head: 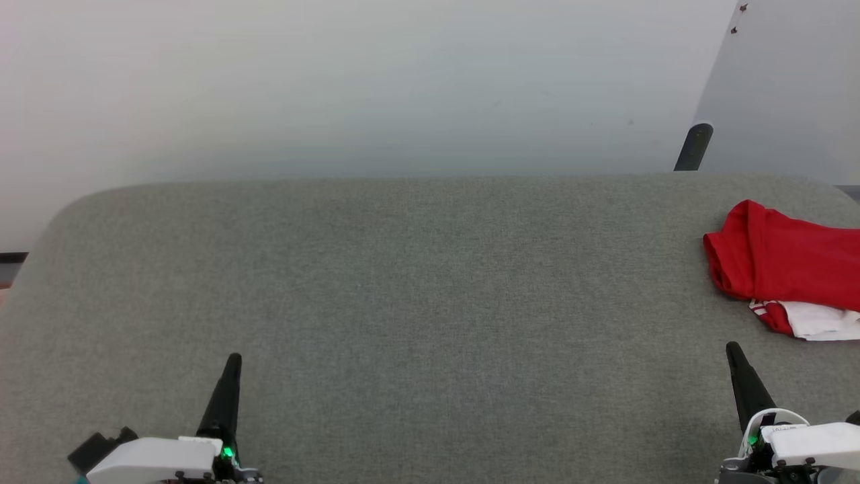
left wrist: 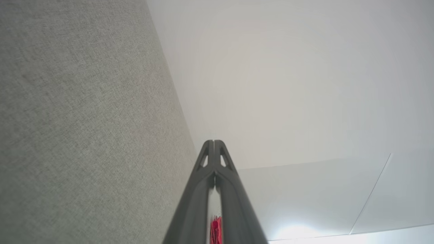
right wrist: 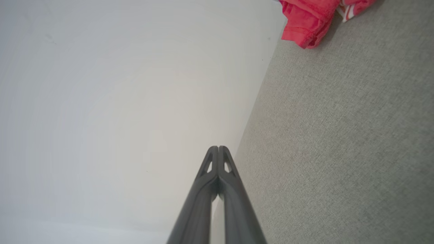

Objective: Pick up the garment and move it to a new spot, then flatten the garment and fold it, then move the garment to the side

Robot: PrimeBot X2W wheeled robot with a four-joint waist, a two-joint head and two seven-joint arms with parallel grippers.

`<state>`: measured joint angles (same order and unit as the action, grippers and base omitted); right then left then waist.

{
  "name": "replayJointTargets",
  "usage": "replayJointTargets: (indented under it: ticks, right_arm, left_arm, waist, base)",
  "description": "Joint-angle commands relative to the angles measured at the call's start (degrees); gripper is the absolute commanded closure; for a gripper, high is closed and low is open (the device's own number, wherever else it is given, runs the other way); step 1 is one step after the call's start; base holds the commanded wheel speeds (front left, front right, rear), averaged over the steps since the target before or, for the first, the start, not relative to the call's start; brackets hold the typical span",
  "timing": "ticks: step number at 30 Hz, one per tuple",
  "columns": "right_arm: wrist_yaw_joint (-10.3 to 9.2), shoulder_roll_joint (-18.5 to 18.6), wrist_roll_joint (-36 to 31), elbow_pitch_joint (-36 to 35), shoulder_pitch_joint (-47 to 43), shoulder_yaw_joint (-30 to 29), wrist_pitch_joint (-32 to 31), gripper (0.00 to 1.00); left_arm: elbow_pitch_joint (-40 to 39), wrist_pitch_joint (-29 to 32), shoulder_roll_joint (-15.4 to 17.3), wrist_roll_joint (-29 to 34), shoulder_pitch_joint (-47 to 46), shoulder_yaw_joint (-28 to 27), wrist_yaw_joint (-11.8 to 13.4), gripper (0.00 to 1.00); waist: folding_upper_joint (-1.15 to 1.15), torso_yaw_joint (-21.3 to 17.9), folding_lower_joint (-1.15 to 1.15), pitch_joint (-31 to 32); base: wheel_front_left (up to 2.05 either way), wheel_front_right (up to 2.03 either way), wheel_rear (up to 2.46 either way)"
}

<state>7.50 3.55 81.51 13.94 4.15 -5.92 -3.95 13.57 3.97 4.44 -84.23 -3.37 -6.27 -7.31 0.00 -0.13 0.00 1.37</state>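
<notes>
The garment point(head: 786, 272), red with a white sleeve poking out below, lies folded at the far right of the grey fabric table point(head: 403, 302), cut off by the picture's edge. Its red folds and a striped cuff sit at the top of the right wrist view point(right wrist: 308, 20). My left gripper point(head: 232, 363) rests at the lower left, shut and holding nothing, its tips pressed together point(left wrist: 214, 142). My right gripper point(head: 732, 349) stands at the lower right, just below and left of the garment, shut and apart from it point(right wrist: 218, 148). A sliver of red point(left wrist: 215, 230) shows between the left fingers' bases.
A pale wall point(head: 369, 87) rises behind the table's rounded far edge. A light panel point(head: 786, 87) with a dark leg point(head: 693, 146) leans at the back right. The table's left edge curves down near my left arm.
</notes>
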Motion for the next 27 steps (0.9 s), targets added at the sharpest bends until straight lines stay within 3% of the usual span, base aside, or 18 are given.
replayJointTargets:
  ticks: [1,27]
  right_arm:
    - [-0.01,-0.1,1.5,-0.1,0.9,-0.3,-0.3,1.00]
    - [-0.01,-0.8,11.0,0.1,2.5,-0.7,-2.8,1.00]
  left_arm:
    - [-0.1,0.3,-0.1,-1.2,-1.0,-0.2,-0.3,1.00]
    - [0.6,2.8,-1.7,-8.2,-3.3,-0.4,-0.3,1.00]
  waist:
    - [0.00,0.0,0.00,-0.1]
    - [0.00,0.1,0.00,-1.6]
  base:
    - [0.00,0.00,0.00]
    - [0.00,0.00,0.00]
